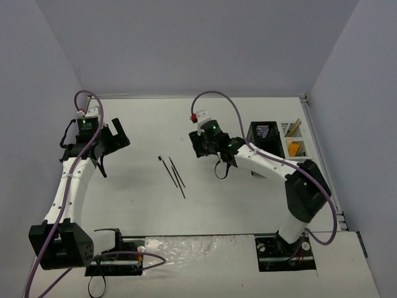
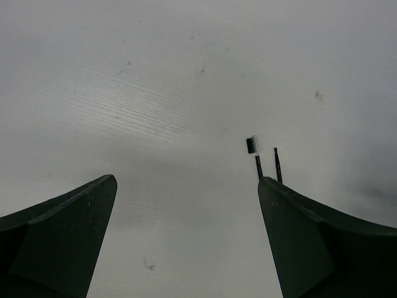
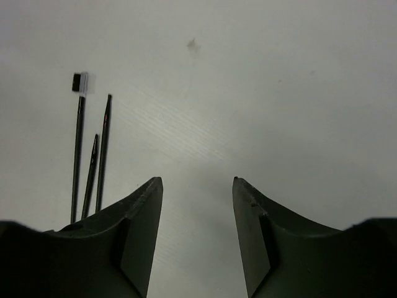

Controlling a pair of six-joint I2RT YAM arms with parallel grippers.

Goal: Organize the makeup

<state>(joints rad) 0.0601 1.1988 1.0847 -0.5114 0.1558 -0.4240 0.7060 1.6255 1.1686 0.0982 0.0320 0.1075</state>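
Observation:
Three thin black makeup items lie side by side mid-table: a brush with a white-banded head (image 1: 160, 159) and two pencils (image 1: 178, 174). In the right wrist view the brush (image 3: 79, 124) and pencils (image 3: 104, 149) lie ahead and left of my right gripper (image 3: 197, 186), which is open and empty. In the top view the right gripper (image 1: 195, 147) hovers right of them. My left gripper (image 1: 116, 136) is open and empty at the far left. Its wrist view (image 2: 186, 186) shows the brush head (image 2: 252, 144) and a pencil tip (image 2: 277, 162) beyond the right finger. Beige sticks (image 1: 293, 127) and an orange item (image 1: 293, 149) sit in the holder.
A black mesh holder (image 1: 263, 138) with white compartments (image 1: 286, 130) stands at the right, near the right wall. The right arm's forearm stretches across in front of it. A purple cable loops above the right wrist.

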